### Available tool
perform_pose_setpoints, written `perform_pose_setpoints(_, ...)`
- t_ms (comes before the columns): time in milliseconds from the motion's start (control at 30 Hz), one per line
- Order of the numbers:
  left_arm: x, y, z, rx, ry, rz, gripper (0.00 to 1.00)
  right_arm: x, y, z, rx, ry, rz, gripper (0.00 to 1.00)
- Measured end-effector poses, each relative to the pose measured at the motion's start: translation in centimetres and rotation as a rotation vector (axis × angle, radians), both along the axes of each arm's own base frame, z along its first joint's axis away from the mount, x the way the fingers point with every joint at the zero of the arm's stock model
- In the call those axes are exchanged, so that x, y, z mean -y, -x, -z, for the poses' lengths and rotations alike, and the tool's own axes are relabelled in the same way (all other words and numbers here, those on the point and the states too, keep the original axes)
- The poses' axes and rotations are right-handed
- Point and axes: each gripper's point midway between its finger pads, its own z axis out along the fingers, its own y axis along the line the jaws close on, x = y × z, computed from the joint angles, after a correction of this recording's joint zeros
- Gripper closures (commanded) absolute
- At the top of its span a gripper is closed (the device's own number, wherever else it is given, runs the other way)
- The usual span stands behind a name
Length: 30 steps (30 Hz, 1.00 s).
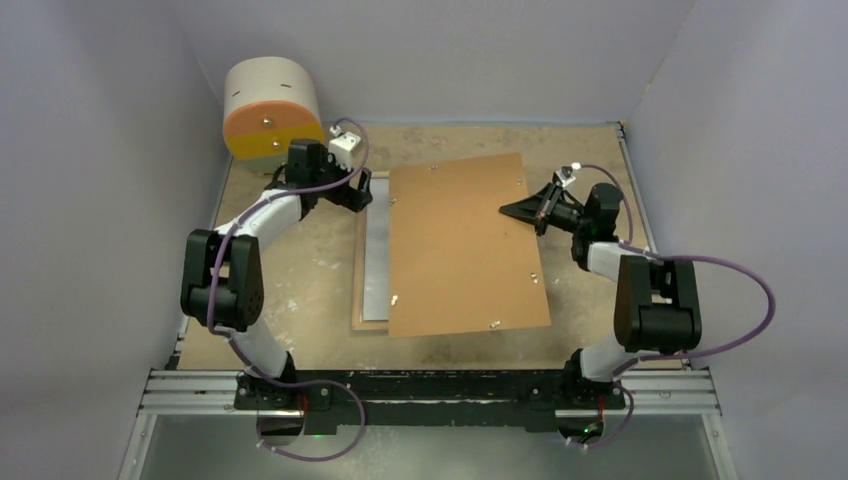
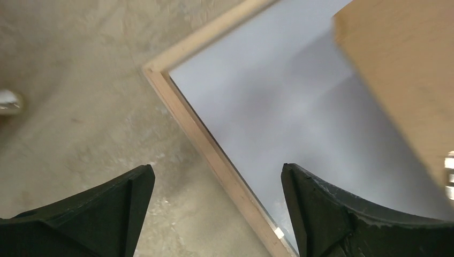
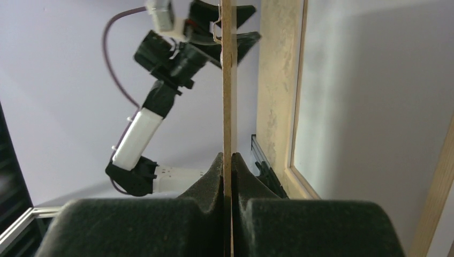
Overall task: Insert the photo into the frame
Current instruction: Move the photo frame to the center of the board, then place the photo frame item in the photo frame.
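Note:
The frame (image 1: 357, 280) lies back-up on the table, its light wooden rim along the left. Inside the rim shows a grey-white sheet (image 1: 375, 255); I cannot tell whether it is the photo's white back or the pane. No dark print shows. My right gripper (image 1: 512, 210) is shut on the right edge of the brown backing board (image 1: 460, 245), which it holds tilted over most of the frame; the wrist view shows its pads (image 3: 214, 174) clamping the board edge (image 3: 228, 96). My left gripper (image 2: 217, 168) is open and empty, hovering above the frame rim (image 2: 187, 115) near its far left corner.
A white and orange cylinder (image 1: 270, 110) stands at the far left corner, just behind my left gripper (image 1: 358, 195). Small metal tabs (image 1: 495, 323) stick out of the board's edges. Enclosure walls close in on both sides. A metal rail (image 1: 430, 395) runs along the near edge.

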Motion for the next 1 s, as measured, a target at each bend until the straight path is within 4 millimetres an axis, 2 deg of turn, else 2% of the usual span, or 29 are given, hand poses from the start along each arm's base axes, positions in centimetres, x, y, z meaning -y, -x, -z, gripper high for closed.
perform_pose_setpoints(100,-0.5,-0.7,-3.4,0.068,0.012,0.022,0.05,-0.8,-1.3,0.6,0.009,0.012,-0.029,1.00)
perform_pose_setpoints(167,-1.4,-0.5,-4.6,0.090,0.003,0.023,0.05,-1.8,-2.2,0.8,0.027,0.034,-0.060,1.00)
perform_pose_setpoints(300,-3.9,0.0,-5.0,0.084,-0.034,0.002,0.05,-4.4,-3.6,1.2,0.064,0.074,-0.128,1.00)
perform_pose_setpoints(400,-5.5,0.7,-3.7,0.051,-0.059,-0.012,0.05,-5.8,-3.9,2.3,0.050,0.079,-0.154,1.00)
perform_pose_setpoints(467,-6.2,1.5,-2.4,0.017,-0.075,-0.011,0.06,-6.0,-4.1,3.3,0.013,0.069,-0.152,1.00)
perform_pose_setpoints(700,-6.1,5.7,3.0,-0.123,-0.089,0.030,0.18,-5.8,-5.1,6.1,-0.087,0.058,-0.064,1.00)
perform_pose_setpoints(833,-5.7,7.0,4.3,-0.156,-0.071,0.046,0.20,-6.1,-5.5,6.2,-0.079,0.061,-0.044,1.00)
perform_pose_setpoints(1000,-5.2,6.9,4.9,-0.162,-0.047,0.060,0.22,-6.5,-5.7,6.7,-0.076,0.060,-0.043,1.00)
